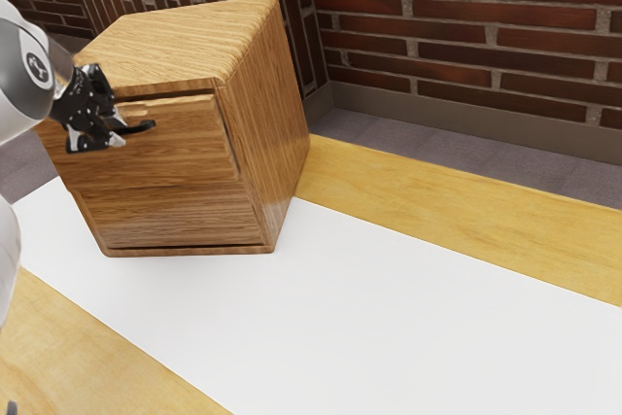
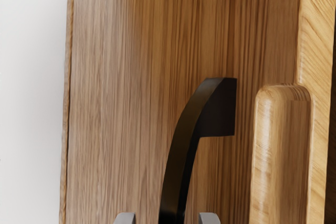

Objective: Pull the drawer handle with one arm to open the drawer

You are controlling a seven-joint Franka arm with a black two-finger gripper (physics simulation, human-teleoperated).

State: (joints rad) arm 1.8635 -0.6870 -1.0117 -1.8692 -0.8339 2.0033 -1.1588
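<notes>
"Exterior view: where's the drawer (image 1: 165, 148)?"

"Top of the cabinet (image 1: 194, 46), at the exterior view's far left on the tabletop (image 1: 389, 318). The end effector (image 1: 119, 131) is at its handle (image 1: 142, 126)."

"Clamped?"

"No. In the wrist view the fingertips (image 2: 209, 217) stand apart, straddling the handle (image 2: 199, 129) without touching it. The front stands slightly out — reach done; closing and pulling remain, I judge."

"Handle axis?"

"Level, along the drawer front — it juts toward the exterior view's near left."

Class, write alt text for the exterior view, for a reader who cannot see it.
A robot arm's black gripper reaches in from the exterior view's left to the black handle on the upper drawer of a wooden cabinet. The cabinet stands on a white table top edged in light wood, with a brick wall behind.
</notes>
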